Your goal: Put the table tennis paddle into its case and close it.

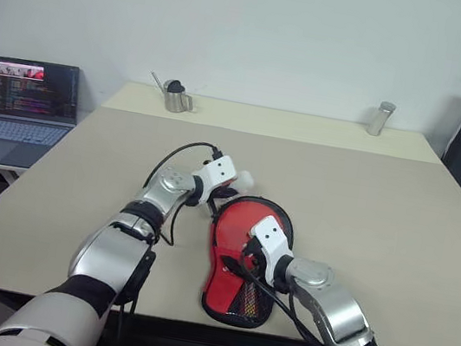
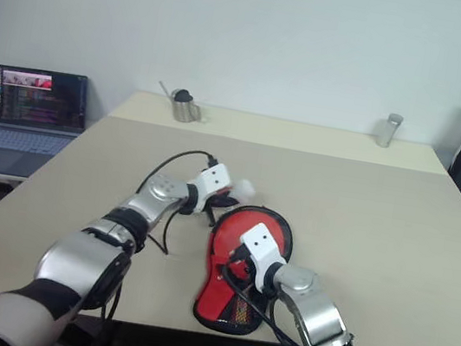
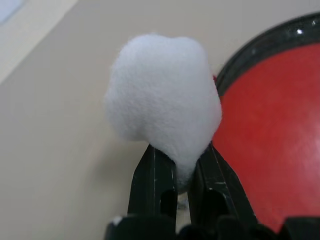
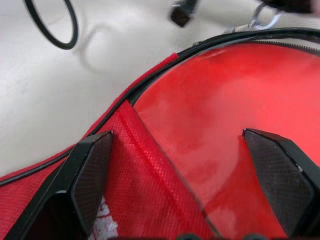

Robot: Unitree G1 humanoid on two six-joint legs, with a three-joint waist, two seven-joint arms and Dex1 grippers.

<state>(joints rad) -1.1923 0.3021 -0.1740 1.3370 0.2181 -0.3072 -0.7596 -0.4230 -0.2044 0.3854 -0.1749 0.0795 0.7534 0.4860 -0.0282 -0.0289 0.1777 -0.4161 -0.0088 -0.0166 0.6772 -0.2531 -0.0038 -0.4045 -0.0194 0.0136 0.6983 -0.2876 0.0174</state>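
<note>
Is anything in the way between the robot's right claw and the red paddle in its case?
Only the case's clear plastic front is. The right gripper hangs open right over the case, its fingers spread across the case's red flap and the clear plastic over the paddle's red face. The left gripper, pinching a white fluffy ball, sits beside the case's round end.

Silver arms with black joints, white wrist housings, looping black cables, and black two-fingered hands.

The right gripper point(image 1: 240, 253) and its arm cover the middle of the case point(image 1: 232, 301) and the paddle point(image 1: 235, 226), so its handle cannot be made out. In the left wrist view, white fluff point(image 3: 162, 102) hides the left gripper's fingertips point(image 3: 155, 172). The laptop point(image 1: 21, 109) screen text is too small to read.
</note>
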